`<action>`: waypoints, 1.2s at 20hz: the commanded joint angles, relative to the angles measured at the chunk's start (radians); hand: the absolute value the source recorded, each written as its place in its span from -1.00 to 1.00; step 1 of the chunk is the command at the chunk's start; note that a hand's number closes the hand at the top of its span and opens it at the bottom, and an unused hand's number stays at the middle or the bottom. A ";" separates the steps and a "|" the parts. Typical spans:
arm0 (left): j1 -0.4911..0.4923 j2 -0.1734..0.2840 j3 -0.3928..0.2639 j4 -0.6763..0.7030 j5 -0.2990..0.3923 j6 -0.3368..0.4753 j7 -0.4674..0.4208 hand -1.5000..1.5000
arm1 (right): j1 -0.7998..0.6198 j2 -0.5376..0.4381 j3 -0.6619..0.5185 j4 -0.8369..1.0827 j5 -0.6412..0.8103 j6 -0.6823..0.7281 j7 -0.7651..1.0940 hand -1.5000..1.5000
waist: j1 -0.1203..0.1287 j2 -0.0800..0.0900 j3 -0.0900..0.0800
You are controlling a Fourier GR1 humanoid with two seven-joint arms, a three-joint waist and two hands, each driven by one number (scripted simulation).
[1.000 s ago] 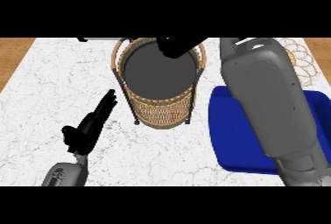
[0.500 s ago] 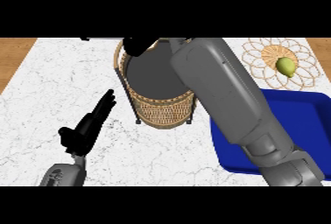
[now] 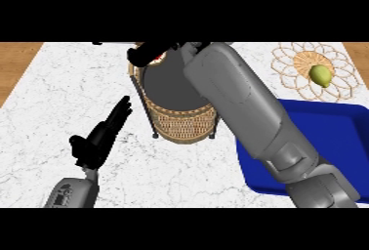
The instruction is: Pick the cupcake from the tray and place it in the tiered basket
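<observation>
White marbled desk (image 3: 65, 88) carries a wicker tiered basket (image 3: 176, 122) at centre and a blue tray (image 3: 335, 141) at four o'clock. At twelve o'clock the right hand (image 3: 155, 51) curls round the cupcake (image 3: 158, 59), just over the basket's far rim. At eight o'clock the left hand (image 3: 101, 136) rests with straight fingers. A green fruit (image 3: 320, 75) lies on a woven mat (image 3: 288, 66) at two o'clock.

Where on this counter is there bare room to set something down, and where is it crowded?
Bare marble lies left of the tiered basket, around the resting left hand, and in front of the basket beside the blue tray. Crowded: the basket's top, under the right hand.
</observation>
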 commanded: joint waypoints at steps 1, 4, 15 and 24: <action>0.064 0.009 -0.011 -0.002 -0.006 -0.020 -0.049 0.00 | -0.020 0.001 -0.029 0.045 -0.149 -0.034 0.097 -1.00 | 0.009 0.000 0.000; -0.019 -0.026 -0.004 0.012 -0.017 0.030 0.006 0.00 | 0.005 0.001 0.009 0.001 -0.256 -0.078 0.105 -1.00 | -0.007 -0.002 0.000; 0.043 0.023 0.039 -0.027 0.014 -0.003 0.003 0.00 | -0.015 -0.144 -0.024 -0.035 -0.013 -0.392 0.072 -1.00 | -0.048 -0.012 0.001; 0.067 0.005 0.033 -0.035 0.020 -0.005 -0.007 0.00 | 0.219 -0.359 -0.188 -0.333 -0.088 -0.427 -0.013 -1.00 | -0.068 -0.015 0.002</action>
